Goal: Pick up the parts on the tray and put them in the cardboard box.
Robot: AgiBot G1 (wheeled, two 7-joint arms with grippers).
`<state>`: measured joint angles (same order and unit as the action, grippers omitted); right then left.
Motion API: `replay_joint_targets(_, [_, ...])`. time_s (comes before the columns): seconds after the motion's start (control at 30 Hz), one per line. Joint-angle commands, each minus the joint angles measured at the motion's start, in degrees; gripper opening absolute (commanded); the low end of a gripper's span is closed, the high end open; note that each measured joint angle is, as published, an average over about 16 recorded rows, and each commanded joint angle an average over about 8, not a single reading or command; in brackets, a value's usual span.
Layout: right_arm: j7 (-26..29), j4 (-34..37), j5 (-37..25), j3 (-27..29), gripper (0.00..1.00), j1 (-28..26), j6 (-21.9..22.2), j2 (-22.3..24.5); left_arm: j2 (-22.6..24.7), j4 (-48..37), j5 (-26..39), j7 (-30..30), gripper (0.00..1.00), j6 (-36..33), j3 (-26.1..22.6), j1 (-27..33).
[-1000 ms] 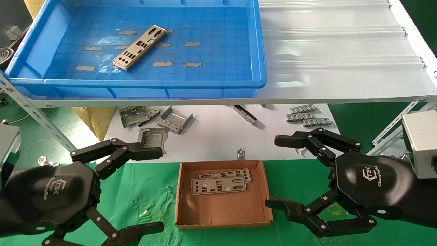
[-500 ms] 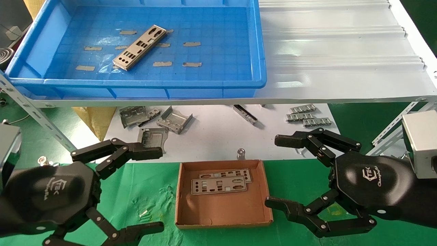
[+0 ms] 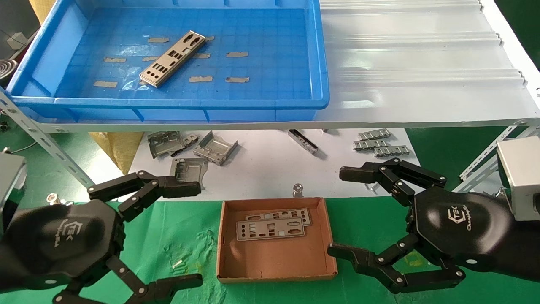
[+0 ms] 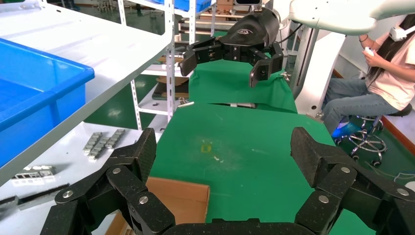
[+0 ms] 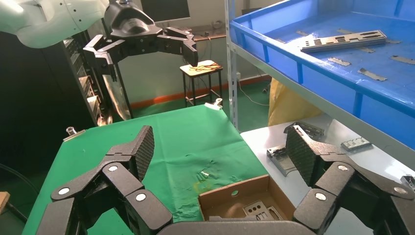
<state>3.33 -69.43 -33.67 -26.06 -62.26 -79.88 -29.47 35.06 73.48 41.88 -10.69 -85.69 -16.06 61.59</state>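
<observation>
One silver-grey punched plate (image 3: 172, 58) lies at an angle on the floor of the blue tray (image 3: 320, 63) on the upper shelf; it also shows in the right wrist view (image 5: 342, 40). Two more plates (image 3: 272, 226) lie overlapping in the cardboard box (image 3: 223, 249) on the green cloth. My left gripper (image 3: 192, 234) is open and empty, at the left of the box. My right gripper (image 3: 344, 211) is open and empty, at the right of the box. Both are at about the tray's height.
Bent grey brackets (image 3: 192, 147) and ribbed silver strips (image 3: 379, 143) lie on the white lower surface behind the box. A small metal clip sits at the cloth's edge behind the box. Slotted shelf struts (image 3: 42, 139) slant at both sides. A seated person (image 4: 372, 83) is beside the table.
</observation>
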Motion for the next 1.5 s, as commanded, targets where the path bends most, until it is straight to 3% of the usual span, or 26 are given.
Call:
replay_joint_targets(0.03, [0.00,0.00,0.00,0.00,1.00,0.00,0.00,0.00,0.00,0.00,0.00,0.00,1.00,0.00,0.00,0.00])
replay_joint_targets(1.5, [0.00,0.00,0.00,0.00,1.00,0.00,0.00,0.00,0.00,-0.01,0.00,0.00,1.00,0.00,0.00,0.00])
